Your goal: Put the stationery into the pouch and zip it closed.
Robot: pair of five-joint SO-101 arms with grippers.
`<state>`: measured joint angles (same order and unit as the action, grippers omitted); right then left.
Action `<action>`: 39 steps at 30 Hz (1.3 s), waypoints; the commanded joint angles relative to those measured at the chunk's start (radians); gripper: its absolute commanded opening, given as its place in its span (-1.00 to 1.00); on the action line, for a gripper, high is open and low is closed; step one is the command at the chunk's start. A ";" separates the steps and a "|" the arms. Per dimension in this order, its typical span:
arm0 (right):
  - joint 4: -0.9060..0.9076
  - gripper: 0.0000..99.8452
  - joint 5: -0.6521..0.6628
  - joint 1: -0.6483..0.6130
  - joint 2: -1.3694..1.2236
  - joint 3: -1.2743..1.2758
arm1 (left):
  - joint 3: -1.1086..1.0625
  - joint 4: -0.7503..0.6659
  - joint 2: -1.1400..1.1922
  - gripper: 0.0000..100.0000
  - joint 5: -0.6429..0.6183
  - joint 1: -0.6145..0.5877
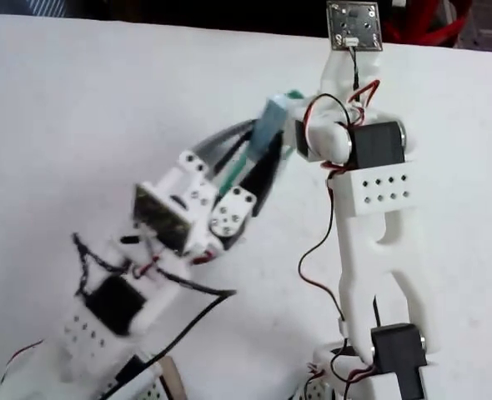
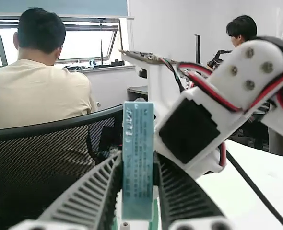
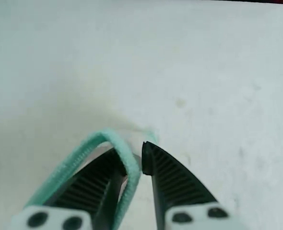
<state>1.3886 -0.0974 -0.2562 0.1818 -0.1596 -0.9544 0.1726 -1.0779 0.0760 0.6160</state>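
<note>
- Fingers (image 1: 229, 143) of my left gripper (image 1: 267, 146) are clamping the pale blue stationery block (image 1: 271, 123) just beside the mint pouch (image 1: 293, 97), toward the table's (image 1: 79, 100) far edge.
- Left wrist: the stationery block (image 2: 137, 158) is standing upright between narrowed fingers (image 2: 98, 191). A skewed descent risks it snagging on the pouch.
- Right wrist: my right gripper (image 3: 134, 154) is pinching the pouch (image 3: 91, 148) by its rim. I'm judging that losing it would collapse the mouth.

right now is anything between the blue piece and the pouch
Possibly: the right arm's wrist crowds the blue piece in the left gripper and hides the pouch's opening. The right gripper pinches the pouch rim.
</note>
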 commanded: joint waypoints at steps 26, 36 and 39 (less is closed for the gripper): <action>-0.044 -0.96 -0.006 0.025 -0.108 -0.038 | 0.118 0.287 0.182 -0.60 -0.241 -0.077; -0.042 -0.96 -0.011 0.024 -0.108 -0.038 | 0.216 0.585 -0.030 -0.57 -0.230 -0.223; -0.042 -0.96 -0.011 0.019 -0.108 -0.038 | 0.215 0.720 -0.151 -0.57 -0.100 -0.251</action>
<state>1.3456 -0.1005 -0.2286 0.0821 -0.1964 -0.7948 0.7879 -1.1193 -0.1266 0.3920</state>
